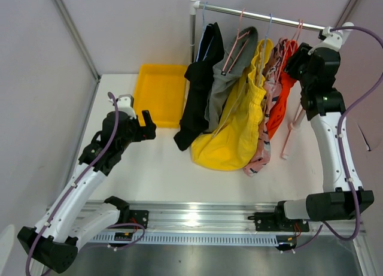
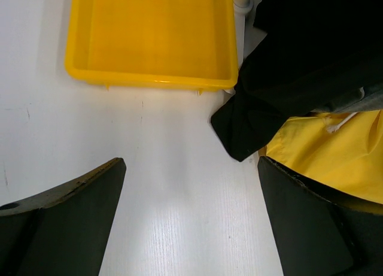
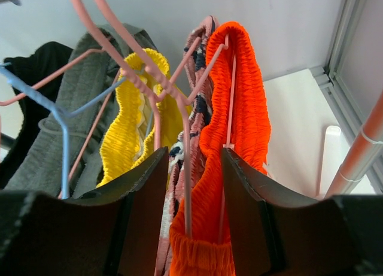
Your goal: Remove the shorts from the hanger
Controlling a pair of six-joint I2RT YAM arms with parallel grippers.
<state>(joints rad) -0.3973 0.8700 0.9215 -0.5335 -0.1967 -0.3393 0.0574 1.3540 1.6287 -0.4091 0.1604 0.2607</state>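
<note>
Right wrist: orange-red shorts [image 3: 239, 108] hang between fingers [image 3: 143, 192] of the right tool [image 3: 194, 151]; whether clamped, cannot tell.

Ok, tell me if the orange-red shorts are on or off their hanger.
On. The orange-red shorts hang by the waistband over a pink hanger, up on the rail.

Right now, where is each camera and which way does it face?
Top external: above, behind the robot, facing down on table and rail; left arm, right arm show.
Left wrist: faces down at yellow tray, black shorts; open left gripper frames the view.
Right wrist: faces up at orange shorts; right gripper straddles a pink hanger.
Shared: yellow shorts, all three.
</note>
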